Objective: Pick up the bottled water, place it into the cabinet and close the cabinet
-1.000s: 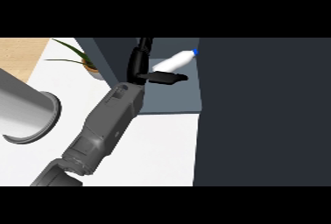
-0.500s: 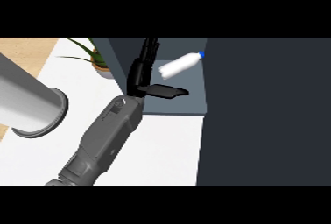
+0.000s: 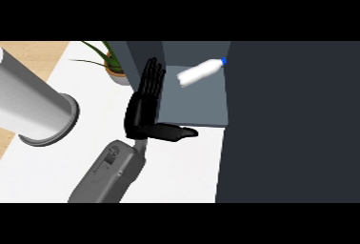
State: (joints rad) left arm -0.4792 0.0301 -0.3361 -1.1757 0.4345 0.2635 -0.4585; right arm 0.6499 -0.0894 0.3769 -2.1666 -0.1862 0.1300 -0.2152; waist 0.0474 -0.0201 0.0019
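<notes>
The bottled water (image 3: 199, 72), white with a blue cap, lies tilted on its side inside the grey-blue cabinet (image 3: 197, 107), cap toward the upper right. My left hand (image 3: 144, 109) is open to the left of the cabinet's opening, fingers straight and pointing up the view, thumb stretched right across the cabinet's lower edge. It is apart from the bottle and holds nothing. The right hand does not show.
A large dark cabinet panel (image 3: 295, 124) fills the right side. A potted plant (image 3: 112, 66) stands behind the hand at the top. A thick grey cylinder (image 3: 35, 109) crosses the left edge above the white counter (image 3: 175, 171).
The left hand has drawn back down and left from the bottle with its fingers straightened. The bottle stays lying in the cabinet, now free of the hand.
</notes>
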